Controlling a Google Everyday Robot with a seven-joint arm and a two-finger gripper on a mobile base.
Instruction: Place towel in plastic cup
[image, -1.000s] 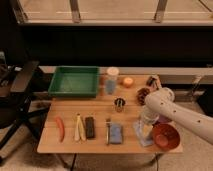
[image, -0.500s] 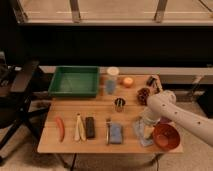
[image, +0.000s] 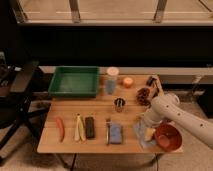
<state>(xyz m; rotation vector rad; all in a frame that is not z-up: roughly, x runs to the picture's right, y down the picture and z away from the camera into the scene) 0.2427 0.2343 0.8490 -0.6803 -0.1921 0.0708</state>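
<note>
The towel (image: 140, 136) is a pale blue-grey cloth lying on the table's front right, just left of the red bowl (image: 168, 138). My gripper (image: 148, 129) hangs from the white arm (image: 163, 108), which comes in from the right. The gripper is down at the towel's right part, between the towel and the bowl. The plastic cup (image: 112, 80) is tall and pale, with a whitish top and a bluish lower part. It stands upright at the back middle of the table, right of the green tray and well away from the gripper.
A green tray (image: 74, 82) stands at the back left. A short dark metal cup (image: 119, 104) stands mid-table, and a blue pad (image: 116, 133) lies in front of it. A red pepper (image: 60, 128), a pale yellow item (image: 78, 128) and a dark bar (image: 90, 127) lie front left. Orange and brown items lie back right. A black chair stands at the left.
The arm has moved down toward the towel. The towel, the cup and the other objects have not moved, except the red bowl, which has shifted slightly to the right.
</note>
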